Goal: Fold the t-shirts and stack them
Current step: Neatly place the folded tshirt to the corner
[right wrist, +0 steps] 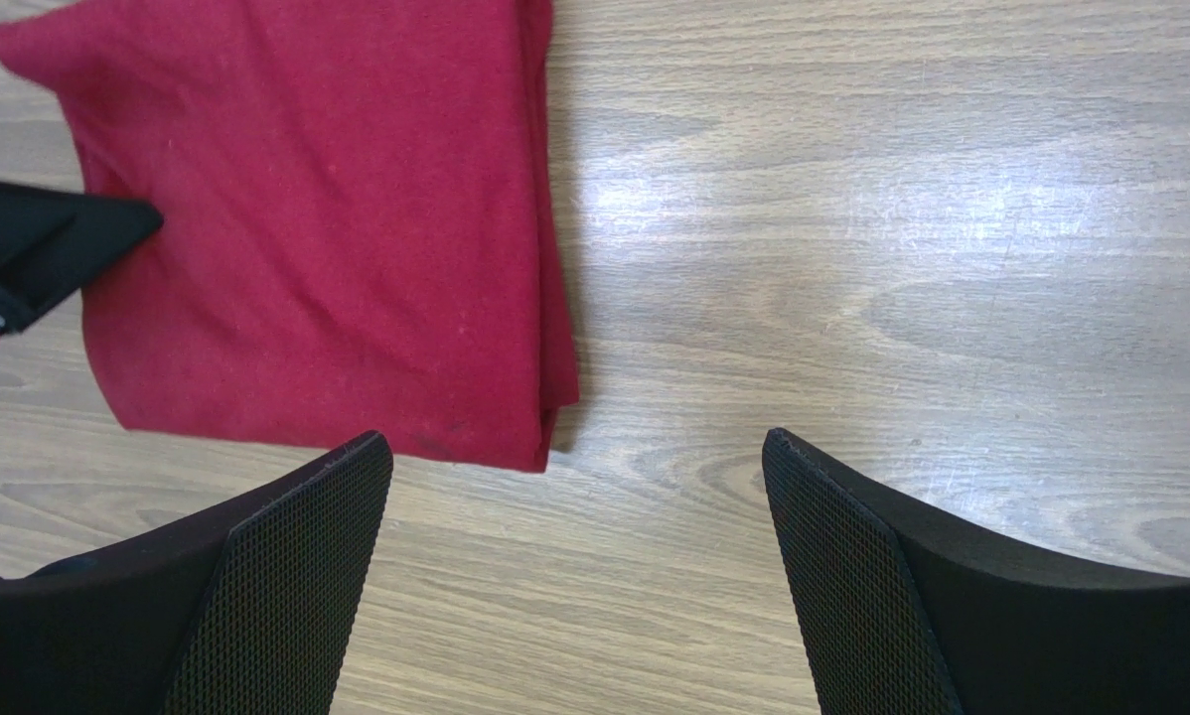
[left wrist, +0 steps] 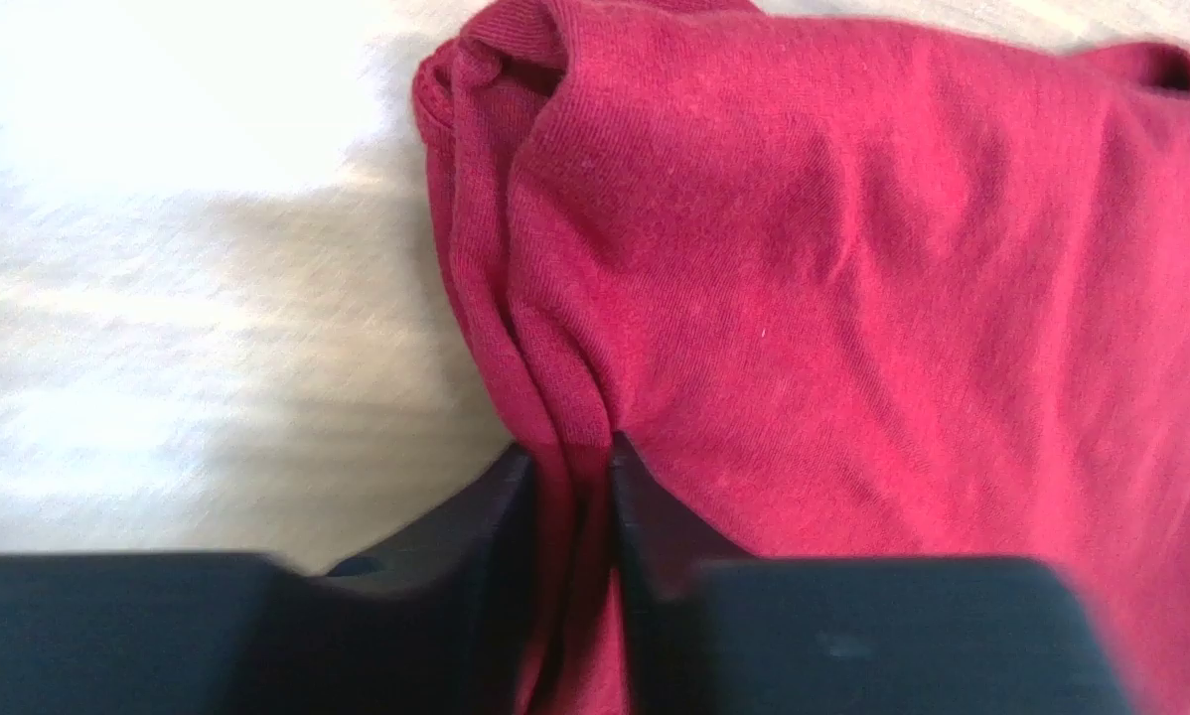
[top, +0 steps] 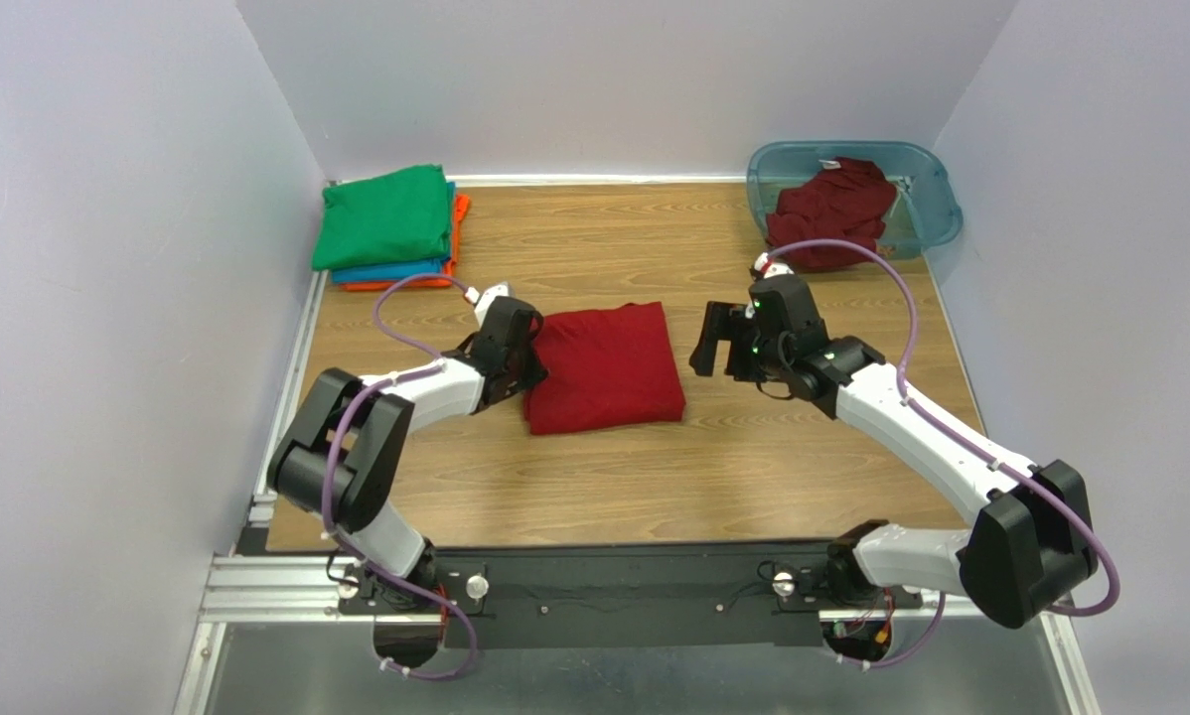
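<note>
Two grippers, five t-shirts, one tub.

1. Left gripper (left wrist: 564,455): clenched on the left edge of the folded dark red t-shirt (top: 604,365). Several layers of cloth are pinched in the narrow gap between its fingers. The rest of the shirt lies flat on the wooden table (top: 631,477), spreading away from the fingertips.
2. Right gripper (right wrist: 571,440): released, jaws wide apart, holding nothing. It hangs just off the opposite, right edge of the same shirt, with bare wood below.
3. Stack, beyond the left gripper near the far left corner: green t-shirt (top: 385,216) on top, blue t-shirt (top: 392,273) under it, orange t-shirt (top: 459,224) at the bottom, all folded.
4. Teal tub (top: 930,186), beyond the right gripper at the far right: holds a crumpled dark red t-shirt (top: 833,209).
</note>
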`<state>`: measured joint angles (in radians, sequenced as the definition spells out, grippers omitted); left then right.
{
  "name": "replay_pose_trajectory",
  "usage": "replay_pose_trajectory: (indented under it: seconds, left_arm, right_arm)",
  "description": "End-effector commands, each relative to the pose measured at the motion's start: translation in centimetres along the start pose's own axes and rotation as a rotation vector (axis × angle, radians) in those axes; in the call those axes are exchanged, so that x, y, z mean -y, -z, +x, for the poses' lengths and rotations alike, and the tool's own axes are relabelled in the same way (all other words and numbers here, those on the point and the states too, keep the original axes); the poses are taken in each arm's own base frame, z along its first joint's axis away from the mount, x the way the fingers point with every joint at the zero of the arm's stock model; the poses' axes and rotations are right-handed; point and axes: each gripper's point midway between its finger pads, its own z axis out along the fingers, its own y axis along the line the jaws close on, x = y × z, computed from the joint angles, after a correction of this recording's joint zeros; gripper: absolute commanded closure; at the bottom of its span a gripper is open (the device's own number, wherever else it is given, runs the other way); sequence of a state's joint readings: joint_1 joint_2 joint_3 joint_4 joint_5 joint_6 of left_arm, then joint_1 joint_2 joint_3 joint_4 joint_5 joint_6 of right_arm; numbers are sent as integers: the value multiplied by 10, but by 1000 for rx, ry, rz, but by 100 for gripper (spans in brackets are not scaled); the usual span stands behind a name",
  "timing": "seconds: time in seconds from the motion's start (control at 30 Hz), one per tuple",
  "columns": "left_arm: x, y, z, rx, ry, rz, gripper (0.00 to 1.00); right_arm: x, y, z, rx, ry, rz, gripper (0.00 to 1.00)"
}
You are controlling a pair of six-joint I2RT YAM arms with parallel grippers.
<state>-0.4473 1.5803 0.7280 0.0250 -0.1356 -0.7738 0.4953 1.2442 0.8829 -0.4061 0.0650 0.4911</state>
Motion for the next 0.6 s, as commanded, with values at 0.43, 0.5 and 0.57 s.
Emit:
replay_pose_trajectory:
  seconds: [0.43,0.5,0.57]
  left_arm:
    - [-2,5,-53,69,-154,-237,100]
    - [-2,10,-72,109,-192,-280,100]
    - [-5,15,-97,161,-272,-347,100]
  right_arm:
    - [19,4,1,27,27,74,0]
    - [18,6,1,32,26,72,0]
    - [19,8,-1,44,25,71,0]
